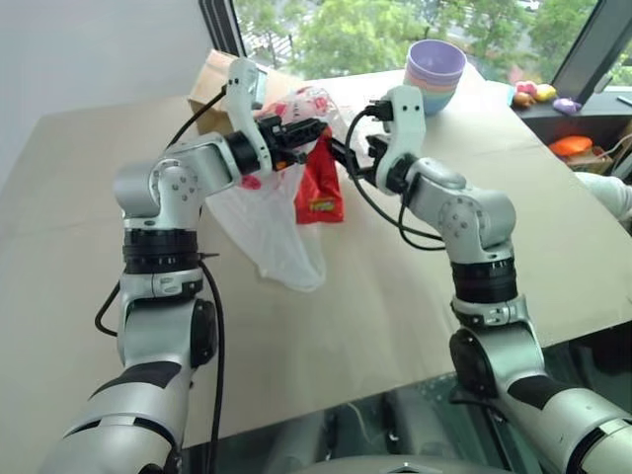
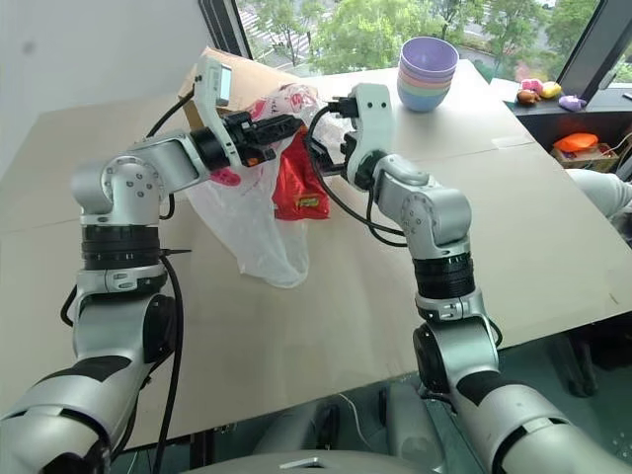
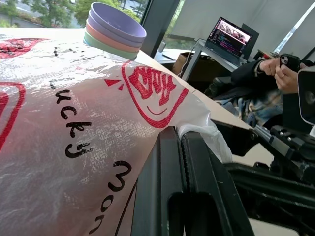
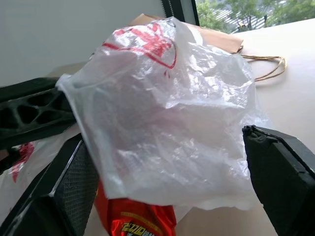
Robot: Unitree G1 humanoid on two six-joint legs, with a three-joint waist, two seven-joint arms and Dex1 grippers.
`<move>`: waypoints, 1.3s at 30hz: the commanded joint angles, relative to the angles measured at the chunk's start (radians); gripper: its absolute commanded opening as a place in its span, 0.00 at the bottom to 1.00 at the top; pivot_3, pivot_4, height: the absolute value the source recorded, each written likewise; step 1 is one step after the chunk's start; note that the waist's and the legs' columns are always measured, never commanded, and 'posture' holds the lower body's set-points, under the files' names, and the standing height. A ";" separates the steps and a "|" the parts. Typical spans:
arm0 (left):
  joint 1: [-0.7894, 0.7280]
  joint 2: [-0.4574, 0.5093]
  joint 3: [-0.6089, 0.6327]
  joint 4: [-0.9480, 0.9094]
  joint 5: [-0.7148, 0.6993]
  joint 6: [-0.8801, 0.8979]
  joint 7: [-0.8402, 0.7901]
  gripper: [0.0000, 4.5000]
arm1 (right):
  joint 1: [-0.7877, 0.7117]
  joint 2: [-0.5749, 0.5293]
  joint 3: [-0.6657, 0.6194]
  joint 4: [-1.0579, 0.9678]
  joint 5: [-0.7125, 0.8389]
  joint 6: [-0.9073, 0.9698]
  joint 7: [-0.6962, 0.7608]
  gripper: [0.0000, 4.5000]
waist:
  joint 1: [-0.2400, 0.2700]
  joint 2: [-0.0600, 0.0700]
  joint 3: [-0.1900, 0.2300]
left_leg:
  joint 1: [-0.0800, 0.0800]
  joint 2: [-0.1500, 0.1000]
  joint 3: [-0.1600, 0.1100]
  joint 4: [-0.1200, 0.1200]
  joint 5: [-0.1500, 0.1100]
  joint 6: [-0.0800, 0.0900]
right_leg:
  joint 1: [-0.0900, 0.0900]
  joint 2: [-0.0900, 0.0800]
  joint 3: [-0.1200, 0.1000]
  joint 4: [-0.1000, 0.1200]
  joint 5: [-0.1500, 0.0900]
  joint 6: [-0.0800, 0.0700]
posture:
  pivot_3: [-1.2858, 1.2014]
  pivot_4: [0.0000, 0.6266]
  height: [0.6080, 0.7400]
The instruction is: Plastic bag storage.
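The plastic bag (image 1: pixel 276 232), thin and translucent white with red printed logos, hangs over the table from my left gripper (image 1: pixel 299 131). That gripper is shut on the bag's bunched top; in the left wrist view its fingers (image 3: pixel 170 162) press together on the film (image 3: pixel 74 108). My right gripper (image 1: pixel 341 153) is open just to the right of that grip. In the right wrist view its fingers (image 4: pixel 74 189) stand wide on either side of the bag's puffed top (image 4: pixel 162 98).
A red chip packet (image 1: pixel 321 185) shows under the bunched bag; I cannot tell if it is inside. A brown paper bag (image 1: pixel 210 79) lies behind at the table's far edge. Stacked pastel bowls (image 1: pixel 434 74) stand far right. A person with a phone (image 3: pixel 285 69) sits beyond the table.
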 commanded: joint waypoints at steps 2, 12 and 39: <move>-0.001 0.015 0.009 -0.050 0.001 -0.014 -0.011 0.00 | -0.031 -0.021 0.003 0.013 -0.007 -0.017 0.038 0.60 | -0.002 0.000 0.000 | 0.000 0.000 0.000 0.000 0.000 0.000 | 0.000 0.000 0.000 0.000 0.000 0.000 | 0.52 0.24 1.00; 0.071 0.174 0.014 -0.126 -0.092 0.090 -0.225 0.11 | -0.082 -0.096 -0.013 0.094 -0.027 -0.046 0.101 0.00 | -0.014 0.000 0.000 | 0.001 0.000 0.000 -0.001 0.000 0.000 | -0.001 0.001 0.002 0.001 0.000 0.000 | 0.52 0.24 1.00; 0.984 0.213 0.135 -0.799 -0.250 0.055 -0.118 0.65 | -0.046 -0.063 -0.024 0.022 0.016 0.043 0.120 0.00 | 0.029 0.007 0.001 | 0.003 0.001 0.000 -0.004 0.000 0.000 | 0.000 0.004 0.004 -0.001 0.002 -0.003 | 0.52 0.24 1.00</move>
